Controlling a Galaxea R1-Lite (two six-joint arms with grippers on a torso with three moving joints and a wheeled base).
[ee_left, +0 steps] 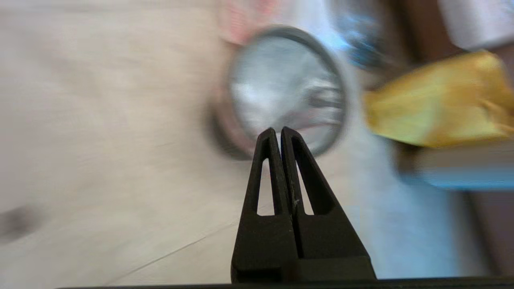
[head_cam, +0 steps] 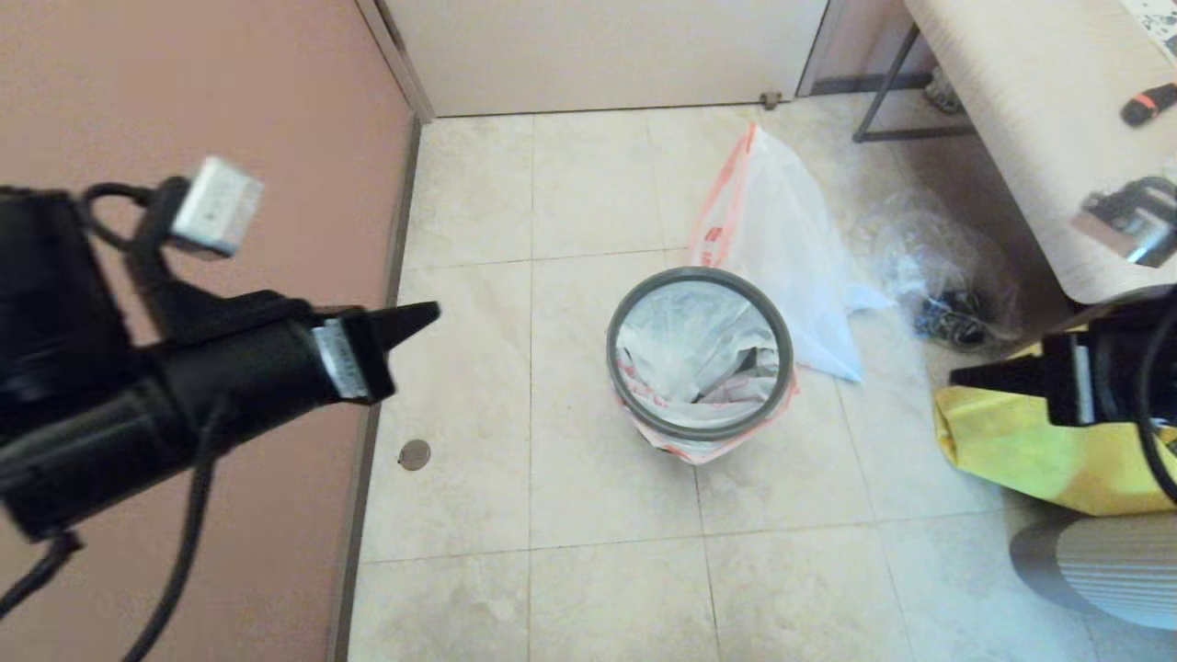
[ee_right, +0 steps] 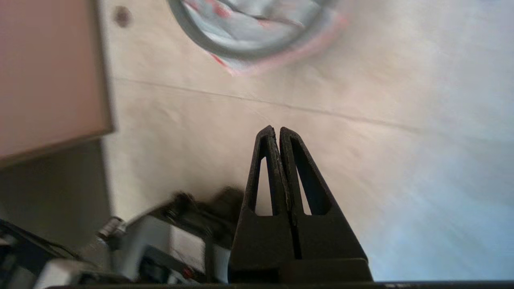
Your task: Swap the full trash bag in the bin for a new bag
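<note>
The bin (head_cam: 614, 368) stands on the tiled floor in the middle of the head view, its grey rim ring on top. The full trash bag (head_cam: 690, 349) sits inside it, red edge hanging below the ring, crumpled clear plastic showing within. Behind the bin the new bag (head_cam: 782, 239) lies limp on the floor, white with an orange-red band. My left gripper (head_cam: 418, 320) hovers shut and empty, well left of the bin. My right gripper (head_cam: 965, 375) is shut and empty, off to the bin's right. The wrist views show the bin (ee_left: 341, 80) (ee_right: 192, 30) beyond both shut grippers (ee_left: 278, 130) (ee_right: 276, 129).
A clear bag with dark items (head_cam: 947, 285) lies right of the new bag. A yellow tote (head_cam: 1030, 441) sits under my right arm, and a pale table (head_cam: 1011, 119) stands at the back right. A pinkish wall (head_cam: 184, 92) runs along the left, with a floor drain (head_cam: 415, 454) beside it.
</note>
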